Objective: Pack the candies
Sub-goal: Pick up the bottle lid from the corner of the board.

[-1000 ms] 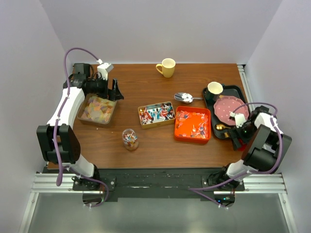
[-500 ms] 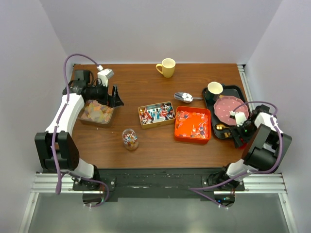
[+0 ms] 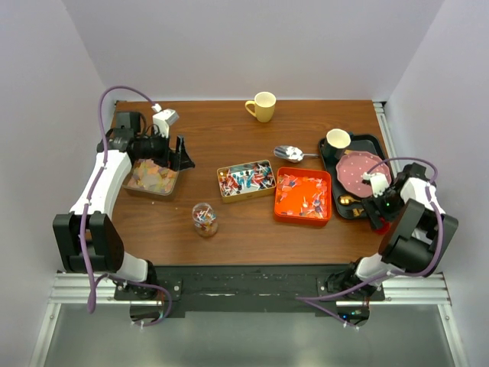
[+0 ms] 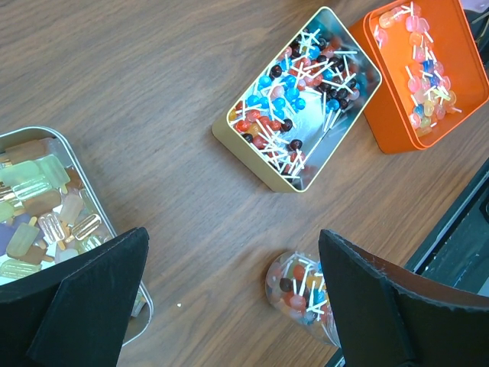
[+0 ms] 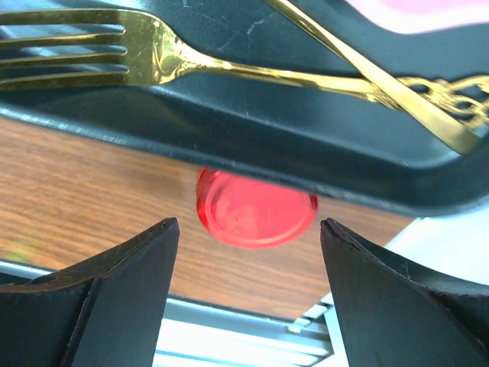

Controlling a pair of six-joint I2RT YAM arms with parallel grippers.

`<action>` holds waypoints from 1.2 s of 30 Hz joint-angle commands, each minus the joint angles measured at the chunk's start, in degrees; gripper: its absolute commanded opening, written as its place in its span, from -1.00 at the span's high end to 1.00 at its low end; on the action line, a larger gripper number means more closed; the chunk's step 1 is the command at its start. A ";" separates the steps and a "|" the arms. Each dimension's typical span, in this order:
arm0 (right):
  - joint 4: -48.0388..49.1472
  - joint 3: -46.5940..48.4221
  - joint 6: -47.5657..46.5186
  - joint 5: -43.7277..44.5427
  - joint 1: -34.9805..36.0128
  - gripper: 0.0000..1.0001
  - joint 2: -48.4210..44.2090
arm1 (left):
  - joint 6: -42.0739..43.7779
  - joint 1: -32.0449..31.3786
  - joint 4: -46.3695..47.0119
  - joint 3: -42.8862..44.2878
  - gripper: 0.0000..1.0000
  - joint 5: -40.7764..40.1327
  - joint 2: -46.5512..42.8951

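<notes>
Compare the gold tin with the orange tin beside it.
The gold tin is narrow and oblong; the orange tin is broader and squarer. The gold tin's candies are mostly red, blue and dark, heaped thickly; the orange tin's are paler pink, yellow and orange, spread thinner. Both are open, hold white-stick sweets and rest on the table.

We see a yellow mug (image 3: 262,106) at the far edge of the wooden table (image 3: 229,138), a silver spoon (image 3: 289,154) beside a black rectangular tray (image 3: 329,163) bearing a pink plate (image 3: 361,170), white cup (image 3: 338,139) and gold fork (image 5: 153,57); a round red lid (image 5: 256,214) lies by its rim.
</notes>
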 commanded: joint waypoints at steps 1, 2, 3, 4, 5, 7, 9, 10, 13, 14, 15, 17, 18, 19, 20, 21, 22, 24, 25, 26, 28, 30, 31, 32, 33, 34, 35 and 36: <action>1.30 1.78 0.31 -0.37 -0.09 -0.60 2.64 | -0.18 -0.07 -0.28 0.89 -0.96 1.64 -1.21; 1.39 1.69 0.31 -0.37 -0.09 -0.60 2.73 | -0.09 -0.07 -0.28 0.89 -0.96 1.64 -1.21; 1.30 1.60 0.31 -0.55 -0.09 -0.61 2.73 | 0.00 -0.15 -0.37 0.81 -0.96 1.55 -1.13; 1.39 1.51 0.31 -0.64 -0.09 -0.61 2.73 | 0.00 -0.07 -0.28 0.81 -0.96 1.64 -1.13; 1.74 1.17 0.31 -0.64 -0.09 -0.61 2.73 | 0.00 -0.07 -0.20 0.55 -0.96 1.55 -1.13; 2.01 1.07 0.14 -0.64 -0.09 -0.58 3.17 | -0.18 -0.07 0.24 0.37 -0.96 1.55 -1.13; 2.53 0.99 0.22 -0.46 -0.09 -0.54 3.61 | -0.09 -0.07 0.33 0.19 -0.96 1.46 -1.04; 2.97 0.81 0.05 -0.20 -0.09 -0.52 3.52 | 0.00 -0.15 0.33 0.10 -0.96 1.38 -0.86; 4.64 -0.50 -0.65 0.24 0.09 -0.43 2.73 | 0.26 -0.07 0.42 -0.42 -0.95 1.20 -0.86; 4.82 -0.94 -0.92 0.50 0.26 -0.40 2.90 | 0.35 -0.07 0.51 -0.86 -0.96 1.02 -0.86; 4.73 -1.03 -1.18 0.77 0.35 -0.35 2.99 | 0.52 -0.07 0.68 -1.12 -0.96 1.20 -0.86; 3.60 -0.95 -1.45 1.12 0.35 -0.19 3.26 | 0.79 -0.07 0.86 -1.65 -0.95 1.11 -0.78; 2.98 -0.86 -1.62 1.12 0.35 -0.15 2.56 | 1.31 -0.07 0.69 -1.74 -0.96 0.85 -0.77; 2.28 -0.69 -1.80 0.95 0.27 -0.12 1.94 | 1.58 -0.07 0.68 -1.83 -0.96 0.76 -0.77; 1.31 -0.68 -2.06 0.86 0.35 -0.08 1.16 | 1.93 0.02 0.68 -2.18 -0.96 0.67 -0.86; 0.69 -0.60 -2.50 0.86 0.35 -0.05 -0.51 | 2.45 0.02 0.95 -2.53 -0.96 0.58 -0.95; -1.49 0.01 -2.85 0.68 0.35 -0.03 -1.39 | 2.72 0.11 1.38 -3.40 -0.96 0.58 -1.21; -4.48 1.42 -3.29 -0.28 0.35 0.02 -4.54 | 4.47 0.37 2.61 -4.37 -0.96 0.32 -2.61; -8.33 3.34 -3.82 -1.07 0.35 0.05 -5.70 | 5.52 0.98 2.70 -5.34 -0.97 0.23 -3.93; -10.45 4.40 -4.78 -2.99 0.35 0.06 -6.75 | 8.75 1.51 2.79 -5.87 -0.98 0.41 -4.72; -16.93 8.52 -6.19 -5.81 0.44 0.07 -10.36 | 12.37 4.92 2.53 -7.27 -1.00 1.37 -6.91; -22.91 14.04 -6.02 -9.15 0.88 0.07 -11.59 | 19.13 10.96 1.04 -7.89 -1.00 5.40 -7.80; -25.04 16.26 -5.84 -10.55 1.23 0.07 -11.42 | 23.25 13.09 -0.88 -7.55 -1.00 6.98 -7.89; -26.80 18.19 -5.41 -12.57 1.49 0.06 -11.51 | 35.47 15.03 -7.77 -6.93 -1.00 10.57 -7.81; -29.00 21.78 -4.79 -15.11 1.84 0.06 -11.51 | 44.29 19.40 -12.97 -5.54 -1.00 12.43 -7.54; -29.89 23.38 -4.09 -16.10 3.41 0.05 -11.51 | 53.95 21.18 -19.03 -4.91 -1.00 13.75 -6.67; -30.68 24.88 -2.26 -16.54 4.65 0.05 -11.34 | 72.84 22.59 -31.27 -4.47 -1.00 12.90 -6.05; -31.65 27.50 -1.19 -16.54 6.23 0.05 -11.07 | 80.78 24.26 -36.44 -4.90 -1.00 11.50 -5.35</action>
